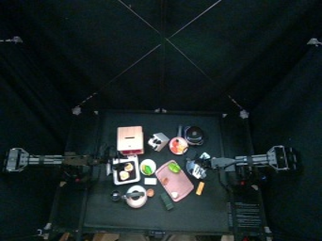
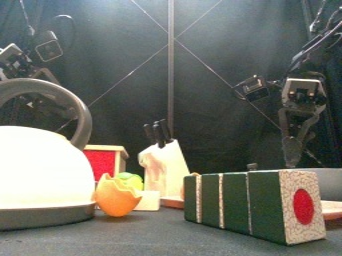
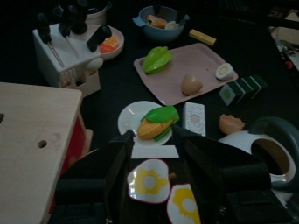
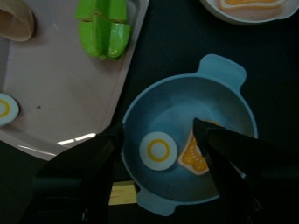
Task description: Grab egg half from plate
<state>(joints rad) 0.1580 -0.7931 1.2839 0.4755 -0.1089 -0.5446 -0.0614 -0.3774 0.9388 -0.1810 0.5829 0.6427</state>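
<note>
The flat pink plate (image 3: pixel 201 59) lies on the table and also shows in the top view (image 1: pixel 180 187) and the right wrist view (image 4: pixel 52 83). The egg half (image 3: pixel 225 72), white with a yellow yolk, lies near one edge of the plate; the right wrist view (image 4: pixel 6 108) shows it at the picture's edge. A green pepper (image 3: pixel 156 59) and a brown egg (image 3: pixel 191 84) share the plate. My left gripper (image 3: pixel 158 150) is open and empty, well short of the plate. My right gripper (image 4: pixel 158 136) is open and empty above a blue pan (image 4: pixel 216 101) beside the plate.
The blue pan holds an egg (image 4: pixel 156 147) half and an orange piece (image 4: pixel 193 156). Near the left gripper are a round white dish (image 3: pixel 132 115) with green and orange food, a pink-tan box (image 3: pixel 35 131), a knife block (image 3: pixel 68 48) and a kettle (image 2: pixel 40 170). A striped roll (image 2: pixel 261 205) stands in front.
</note>
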